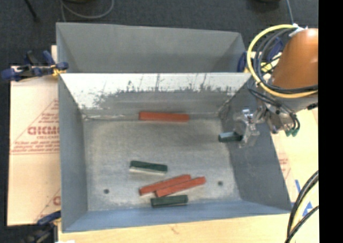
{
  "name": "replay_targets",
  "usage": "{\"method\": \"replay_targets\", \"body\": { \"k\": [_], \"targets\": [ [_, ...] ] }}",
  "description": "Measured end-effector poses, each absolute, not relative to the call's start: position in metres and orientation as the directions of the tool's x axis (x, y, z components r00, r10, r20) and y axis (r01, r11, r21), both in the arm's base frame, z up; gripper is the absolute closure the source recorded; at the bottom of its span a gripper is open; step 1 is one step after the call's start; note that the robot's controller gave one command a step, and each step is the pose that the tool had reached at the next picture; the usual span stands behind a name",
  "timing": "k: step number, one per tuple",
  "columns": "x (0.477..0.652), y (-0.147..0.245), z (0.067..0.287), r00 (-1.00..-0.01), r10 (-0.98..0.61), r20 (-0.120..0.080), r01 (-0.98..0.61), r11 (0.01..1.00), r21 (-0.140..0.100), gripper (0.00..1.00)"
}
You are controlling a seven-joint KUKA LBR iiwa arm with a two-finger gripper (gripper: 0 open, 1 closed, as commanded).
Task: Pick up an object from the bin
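While at pincer (244, 134), dark green block (227, 137).

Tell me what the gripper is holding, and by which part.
A small dark green block, seemingly pinched at its right end by the gripper.

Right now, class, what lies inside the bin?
Red bar at the back; green-white bar, two red bars, dark green bar near the front. The arm hides part of the right side.

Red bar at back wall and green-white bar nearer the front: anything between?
Nothing; camera view shows bare bin floor between red bar and green-white bar.
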State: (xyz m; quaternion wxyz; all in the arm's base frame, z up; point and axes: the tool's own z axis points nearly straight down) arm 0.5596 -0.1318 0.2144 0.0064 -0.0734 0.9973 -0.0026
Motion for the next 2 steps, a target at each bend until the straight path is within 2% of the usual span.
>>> {"method": "replay_targets", "body": {
  "k": [1,2],
  "targets": [
    [0.558,-0.131,0.209,-0.989,-0.146,-0.005,-0.146,0.989,-0.002,0.0],
    [0.556,-0.102,0.078,-0.977,-0.214,0.001,-0.214,0.977,0.002,0.0]
  ]
}}
